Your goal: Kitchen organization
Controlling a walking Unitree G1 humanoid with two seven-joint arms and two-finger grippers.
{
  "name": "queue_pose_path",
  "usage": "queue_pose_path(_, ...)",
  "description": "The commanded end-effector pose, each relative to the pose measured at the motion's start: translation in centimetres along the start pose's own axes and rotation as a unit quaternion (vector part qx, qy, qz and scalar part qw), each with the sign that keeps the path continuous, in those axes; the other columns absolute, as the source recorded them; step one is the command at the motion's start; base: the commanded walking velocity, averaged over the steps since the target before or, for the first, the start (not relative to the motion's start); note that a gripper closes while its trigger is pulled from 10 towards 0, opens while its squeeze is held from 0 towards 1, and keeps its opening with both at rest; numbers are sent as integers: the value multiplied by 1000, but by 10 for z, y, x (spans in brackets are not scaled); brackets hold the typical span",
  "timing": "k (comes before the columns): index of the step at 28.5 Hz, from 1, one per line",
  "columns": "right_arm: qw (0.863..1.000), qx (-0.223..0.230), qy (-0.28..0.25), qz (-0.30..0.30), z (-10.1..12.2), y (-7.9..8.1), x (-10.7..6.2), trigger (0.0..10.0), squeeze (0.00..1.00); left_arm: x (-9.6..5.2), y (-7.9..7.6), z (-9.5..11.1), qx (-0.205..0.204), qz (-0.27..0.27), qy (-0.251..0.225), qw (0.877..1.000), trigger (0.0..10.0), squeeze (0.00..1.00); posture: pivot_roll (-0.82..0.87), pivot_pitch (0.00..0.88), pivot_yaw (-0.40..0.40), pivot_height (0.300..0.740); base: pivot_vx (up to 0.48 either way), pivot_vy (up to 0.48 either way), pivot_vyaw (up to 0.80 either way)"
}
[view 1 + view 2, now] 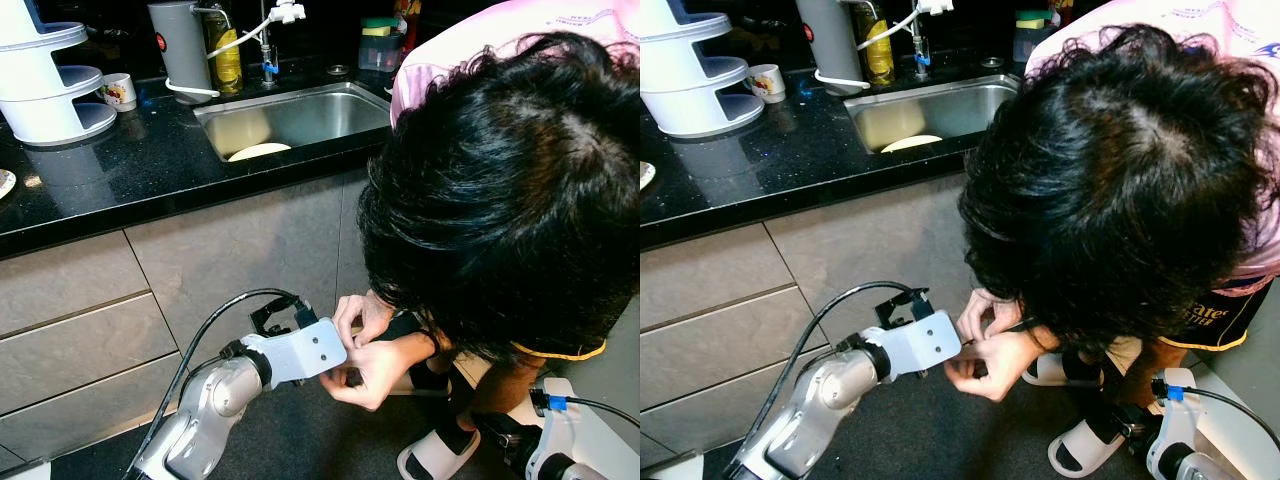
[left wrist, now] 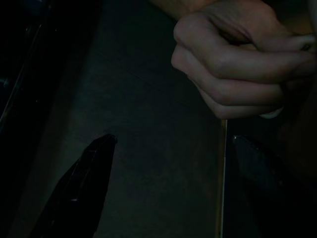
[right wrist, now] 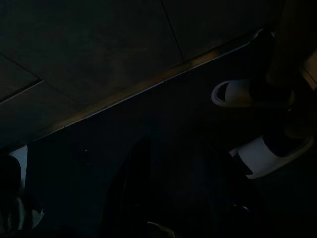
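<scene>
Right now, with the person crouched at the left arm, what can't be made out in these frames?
- Left gripper: eye views hide its fingers behind the wrist plate and the person's hands.
- What the hands pinch: too dark in the left wrist view.
- Right gripper: right wrist view too dark to judge the fingers.
- Plate in the sink: partly hidden by the sink's front wall.
- Tiered rack: cut off by the frame edge.

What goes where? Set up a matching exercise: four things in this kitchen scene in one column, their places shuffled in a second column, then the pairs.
Things:
1. plate
2. mug
3. white tiered rack
4. person's hands

Places:
A. at the left tool, low before the cabinets
B. inside the sink
C. far left of the counter
D. on the counter between rack and sink

Pairs: 1-B, 2-D, 3-C, 4-A
</scene>
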State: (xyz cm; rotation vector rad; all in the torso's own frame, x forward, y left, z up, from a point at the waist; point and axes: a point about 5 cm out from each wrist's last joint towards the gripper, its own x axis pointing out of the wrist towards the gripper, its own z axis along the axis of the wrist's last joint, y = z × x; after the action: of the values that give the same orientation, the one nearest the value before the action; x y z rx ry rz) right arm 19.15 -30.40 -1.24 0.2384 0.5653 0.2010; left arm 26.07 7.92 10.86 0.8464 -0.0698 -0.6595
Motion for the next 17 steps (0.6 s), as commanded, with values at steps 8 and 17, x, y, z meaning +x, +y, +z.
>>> queue_pose_path(8,1000,0,6,1,-5,1,-1,10000,0,0,-2,1,5,-3,-3,1000,10000,0,3,0,-11,740,0,0,0)
queue_pose_path(17,1000,0,5,3,-5,1,-1,10000,0,-2,-2,1,5,-3,-3,1000,10000,0,-3,0,-6,740,0,0,0)
